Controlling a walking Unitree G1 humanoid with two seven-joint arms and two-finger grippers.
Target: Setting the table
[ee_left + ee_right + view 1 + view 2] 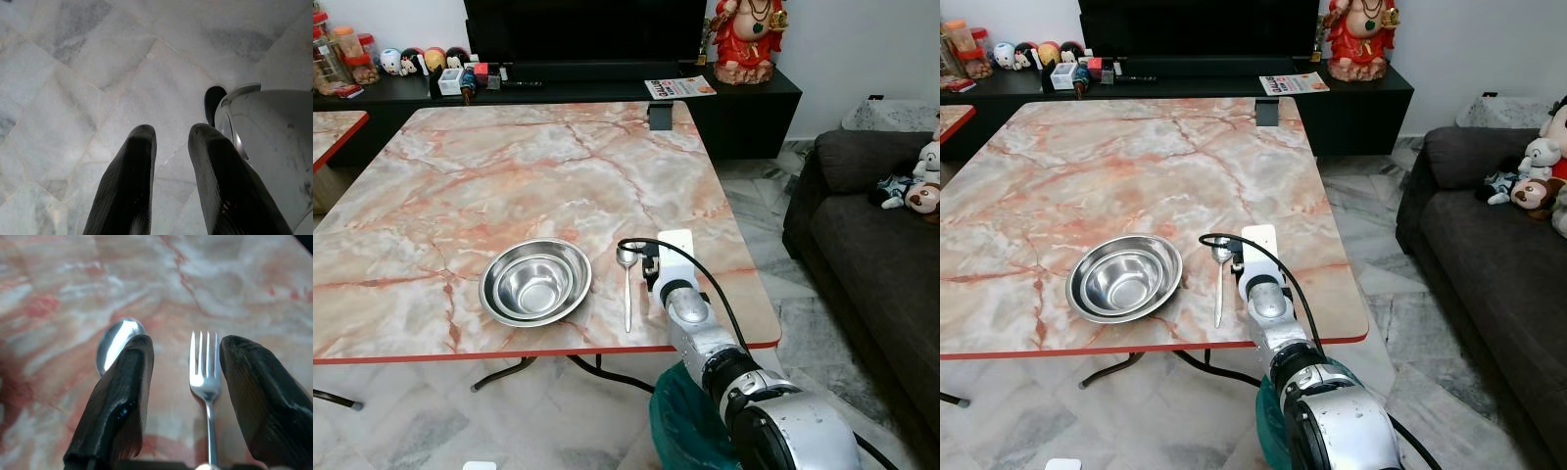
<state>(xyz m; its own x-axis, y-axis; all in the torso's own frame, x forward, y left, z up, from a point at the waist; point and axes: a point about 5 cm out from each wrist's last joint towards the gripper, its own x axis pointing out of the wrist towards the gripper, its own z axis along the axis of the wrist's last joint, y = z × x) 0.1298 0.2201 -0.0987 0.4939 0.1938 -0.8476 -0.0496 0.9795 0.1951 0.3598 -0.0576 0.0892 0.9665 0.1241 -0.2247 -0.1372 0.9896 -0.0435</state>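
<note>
Right gripper low over the counter, fingers spread around a fork. Spoon just beside, bowl near. Left gripper over floor, fingers slightly parted.

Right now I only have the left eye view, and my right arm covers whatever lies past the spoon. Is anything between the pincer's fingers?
Observer: Yes. In the right wrist view a fork lies on the table, in the gap of the right pincer, with its tines pointing away from the wrist.
Operator: Is it gripped?
Observer: No. The fingers stand open, with space on each side of the fork.
Operator: And my other arm?
Observer: The left pincer hangs over the floor tiles, fingers apart, with nothing between them.
</note>
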